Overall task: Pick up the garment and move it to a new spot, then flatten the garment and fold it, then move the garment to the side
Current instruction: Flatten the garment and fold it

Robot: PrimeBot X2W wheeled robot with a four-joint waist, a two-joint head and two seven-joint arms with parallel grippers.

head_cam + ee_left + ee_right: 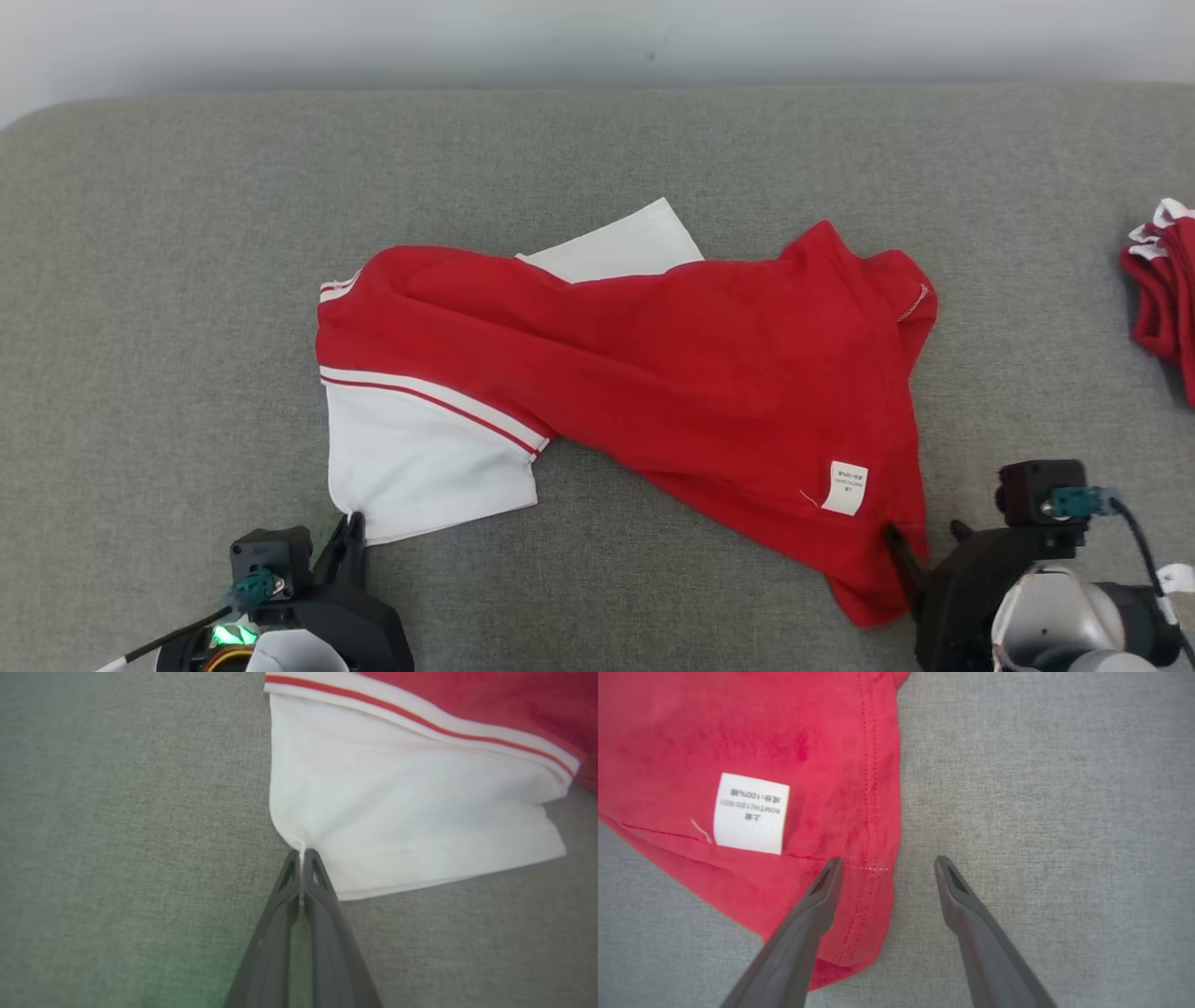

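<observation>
- Roughly in the middle of the grey surface lies the garment, a red and white top spread out crookedly, with long creases across its red body.
- Its white panel sits at the robot's left, bordered by a white band with a thin red stripe. A 2nd white piece pokes out from under the red cloth on the far side.
- The left gripper is at the near-left corner of that white panel. In the left wrist view its 2 fingers are pressed together with a thin pinch of white cloth caught between the tips, so it grips the garment.
- The white fabric draws to a small point where the tips hold it, and the rest of the panel lies flat on the surface.
- The right gripper is at the near-right end of the garment, its 2 fingers spread wide apart.
- In the right wrist view, 1 finger lies over the red hem corner and the other over bare grey surface, so the stitched edge runs between them. Whether either finger touches the cloth cannot be told.
- A white care label with small print is sewn to the red cloth, near the finger over the hem.
- At the far right edge of the head view sits a separate red and white bundle, well apart from the garment.
</observation>
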